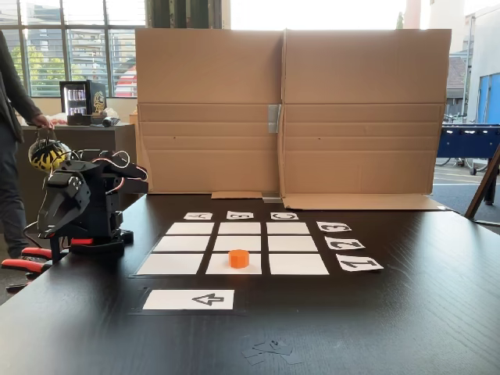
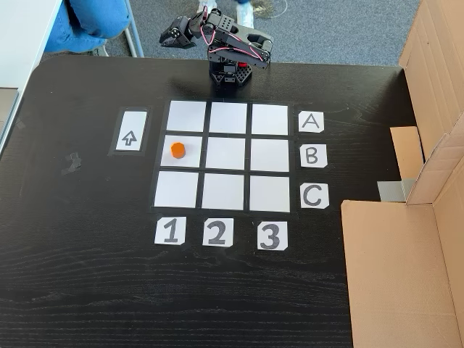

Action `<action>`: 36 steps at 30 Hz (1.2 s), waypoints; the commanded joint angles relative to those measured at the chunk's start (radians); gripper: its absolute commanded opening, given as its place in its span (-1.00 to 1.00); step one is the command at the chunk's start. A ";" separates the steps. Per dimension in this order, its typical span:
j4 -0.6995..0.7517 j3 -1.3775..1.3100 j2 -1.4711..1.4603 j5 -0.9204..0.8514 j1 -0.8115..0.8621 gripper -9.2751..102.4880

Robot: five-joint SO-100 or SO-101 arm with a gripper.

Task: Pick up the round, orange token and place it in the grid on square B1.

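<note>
Dark tabletop with a cardboard screen at the far edge. From the front camera I see the arm folded at the left, gripper drooping; I cannot tell its opening. From above, the token sits in square B1 of the grid, the arm's gripper tucked left beyond row A.

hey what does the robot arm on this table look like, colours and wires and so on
The arm is built of matte black, blocky, angular plastic segments on a black base. Thin red and white cables loop over its top, seen in both fixed views. Its pincer is black too, with a tapered, beak-like shape. No markings can be made out.
</note>
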 commanded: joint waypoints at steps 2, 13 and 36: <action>-0.017 -0.003 0.006 0.008 0.023 -0.84; -0.227 0.055 0.006 0.075 0.020 -0.84; -0.304 0.081 0.005 0.075 0.003 -0.83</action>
